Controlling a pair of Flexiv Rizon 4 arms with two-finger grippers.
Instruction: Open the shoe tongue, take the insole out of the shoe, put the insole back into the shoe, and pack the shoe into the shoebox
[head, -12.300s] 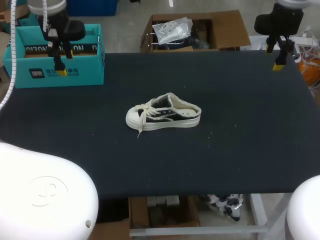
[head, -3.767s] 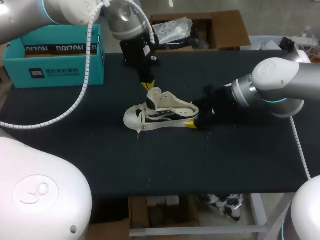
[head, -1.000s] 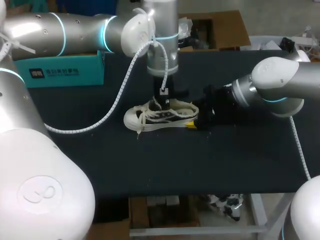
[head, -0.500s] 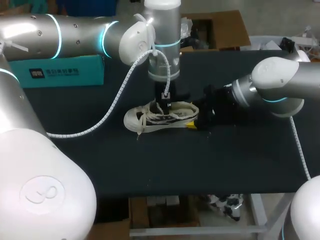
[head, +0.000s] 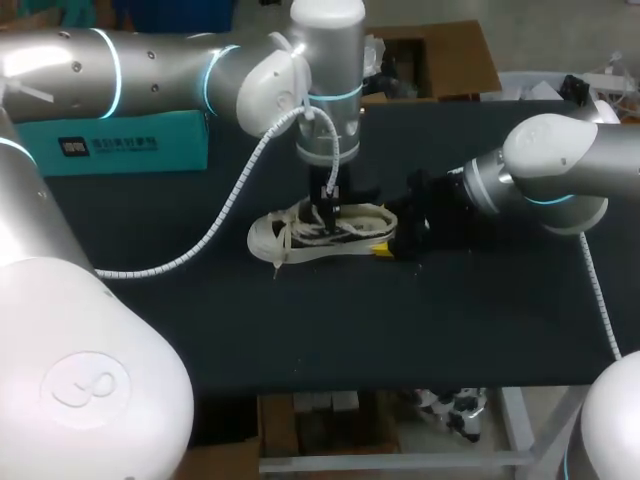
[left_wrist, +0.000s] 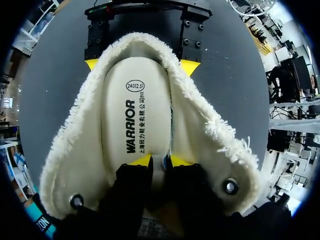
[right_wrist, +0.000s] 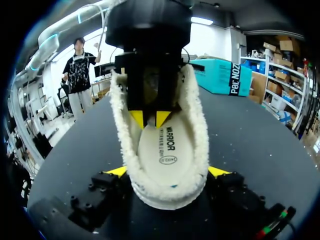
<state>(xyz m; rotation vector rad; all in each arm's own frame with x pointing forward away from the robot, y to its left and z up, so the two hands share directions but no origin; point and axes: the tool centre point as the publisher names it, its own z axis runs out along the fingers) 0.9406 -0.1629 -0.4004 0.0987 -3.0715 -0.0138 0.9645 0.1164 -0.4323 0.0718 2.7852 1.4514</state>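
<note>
At the middle of the dark table (head: 300, 330), a cream low-top shoe (head: 300, 238) rests on its sole, toe toward the left edge and heel toward the right. The right gripper (right_wrist: 168, 172) is clamped on the heel, one yellow tip pressed to each side of the fleecy collar. The left gripper (left_wrist: 160, 160) hangs straight down into the shoe's mouth, just over the forward part of the white insole (left_wrist: 132, 110), which lies flat inside the shoe. Whether this claw has hold of anything cannot be told. Loose laces (head: 280, 255) trail off the toe toward the near edge. The teal shoebox (head: 150, 150) stands at the table's far left corner, well apart from the shoe.
</note>
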